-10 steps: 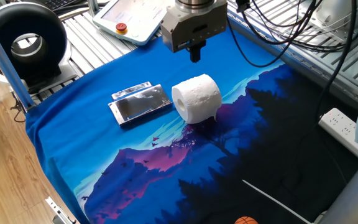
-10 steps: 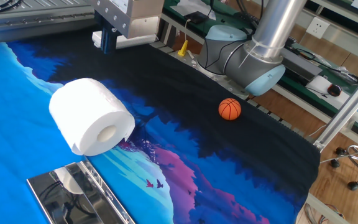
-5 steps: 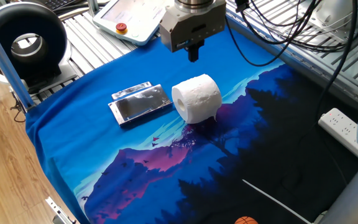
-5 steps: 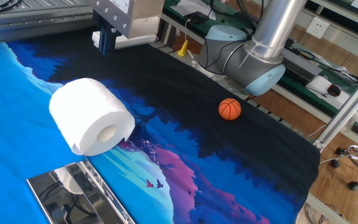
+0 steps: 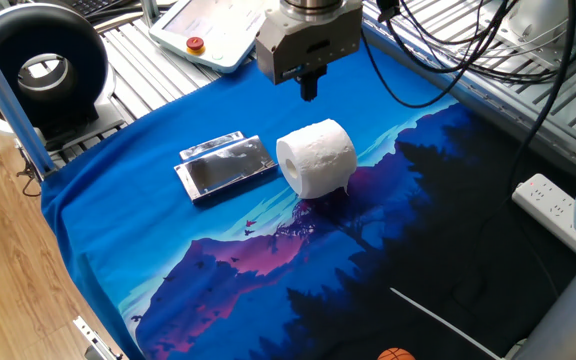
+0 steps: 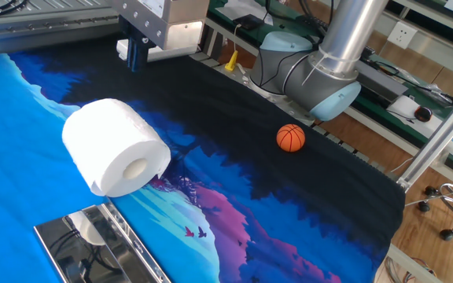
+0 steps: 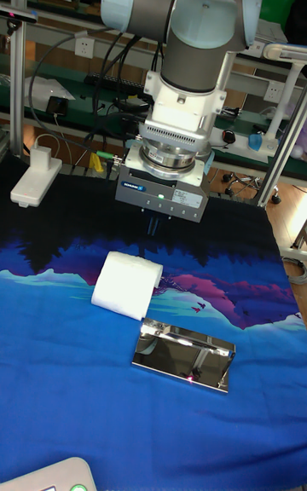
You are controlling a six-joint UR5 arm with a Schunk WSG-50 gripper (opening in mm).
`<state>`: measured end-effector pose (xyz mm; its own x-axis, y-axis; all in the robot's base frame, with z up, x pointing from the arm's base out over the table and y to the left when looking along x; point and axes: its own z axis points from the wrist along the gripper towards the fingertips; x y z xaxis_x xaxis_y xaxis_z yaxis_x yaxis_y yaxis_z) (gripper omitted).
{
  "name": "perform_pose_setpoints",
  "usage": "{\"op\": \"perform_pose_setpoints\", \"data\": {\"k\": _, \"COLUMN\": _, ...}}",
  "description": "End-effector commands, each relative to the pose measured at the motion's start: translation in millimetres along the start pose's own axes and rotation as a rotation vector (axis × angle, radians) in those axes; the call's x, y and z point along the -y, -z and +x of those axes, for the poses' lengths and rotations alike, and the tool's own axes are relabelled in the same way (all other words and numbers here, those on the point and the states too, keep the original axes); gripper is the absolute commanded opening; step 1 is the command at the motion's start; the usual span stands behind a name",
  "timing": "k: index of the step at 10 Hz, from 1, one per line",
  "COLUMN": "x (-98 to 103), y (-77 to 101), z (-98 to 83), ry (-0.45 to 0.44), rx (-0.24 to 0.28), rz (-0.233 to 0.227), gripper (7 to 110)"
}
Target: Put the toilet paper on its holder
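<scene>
The tool has barely moved across the last second: in one fixed view it stays just behind the roll, and nothing on the cloth has moved. Its fingers show as a single dark stub below the grey body, so they appear drawn close together and hold nothing; in the other fixed view the same dark stub (image 6: 135,53) hangs clear above the cloth, well apart from the roll.

Toilet paper (image 5: 316,157) lies on its side on the blue printed cloth (image 5: 148,200) that covers the surface, its hollow core facing the other fixed camera (image 6: 135,168). Just beside it, not touching as far as the tall fixed view shows, lies the holder (image 5: 225,166), flat and mirror-bright, with its folded edges up (image 7: 183,355).

My reading is that the task has not begun in earnest: the roll is ungrasped and off the holder, and the tool has yet to come down to it. With fingers this narrow, they would likely need to spread before they can take the roll.
</scene>
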<state>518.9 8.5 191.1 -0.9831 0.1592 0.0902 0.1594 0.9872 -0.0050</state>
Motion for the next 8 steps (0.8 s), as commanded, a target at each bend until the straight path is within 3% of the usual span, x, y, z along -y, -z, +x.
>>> {"op": "perform_pose_setpoints", "data": {"k": 1, "x": -8, "y": -2.4, "z": 7.9, "ry": 0.007, "rx": -0.025, "rz": -0.024, "gripper": 7}}
{"op": "perform_pose_setpoints", "data": {"k": 3, "x": -8, "y": -4.7, "z": 17.0, "ry": -0.001, "rx": -0.057, "rz": -0.016, "gripper": 7}}
{"op": "perform_pose_setpoints", "data": {"k": 6, "x": -13, "y": -5.0, "z": 5.7, "ry": -0.014, "rx": -0.012, "rz": -0.036, "gripper": 7}}
{"op": "perform_pose_setpoints", "data": {"k": 7, "x": -9, "y": -5.1, "z": 5.4, "ry": -0.044, "rx": -0.010, "rz": -0.019, "gripper": 7}}
{"op": "perform_pose_setpoints", "data": {"k": 8, "x": 6, "y": -4.9, "z": 10.7, "ry": -0.093, "rx": -0.029, "rz": 0.041, "gripper": 7}}
